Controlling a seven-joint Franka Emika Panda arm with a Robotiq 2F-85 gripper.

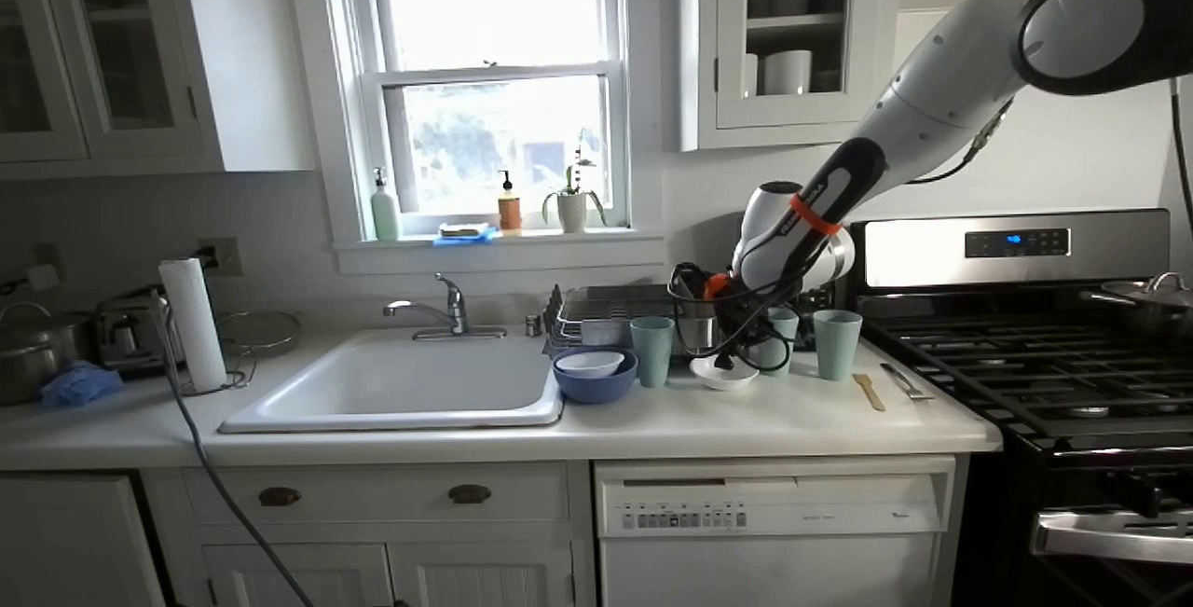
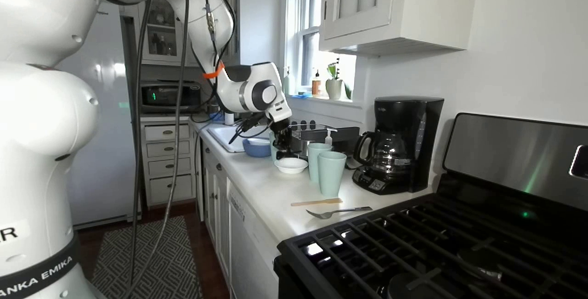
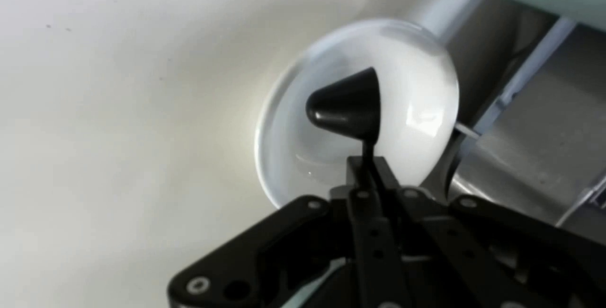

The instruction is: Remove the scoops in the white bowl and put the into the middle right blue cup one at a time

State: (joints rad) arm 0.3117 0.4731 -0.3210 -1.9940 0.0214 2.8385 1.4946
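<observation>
The small white bowl stands on the counter and also shows in an exterior view and the wrist view. My gripper points down over the bowl and is shut on the thin handle of a black scoop. The scoop's cone-shaped head is over the inside of the bowl; I cannot tell whether it touches. No other scoop shows in the visible part of the bowl. Pale blue cups stand to one side of the bowl, and another cup stands on its other side.
A darker blue bowl holding a smaller white bowl stands near the sink. A dish rack and a coffee maker are behind. A wooden utensil and a fork lie near the stove.
</observation>
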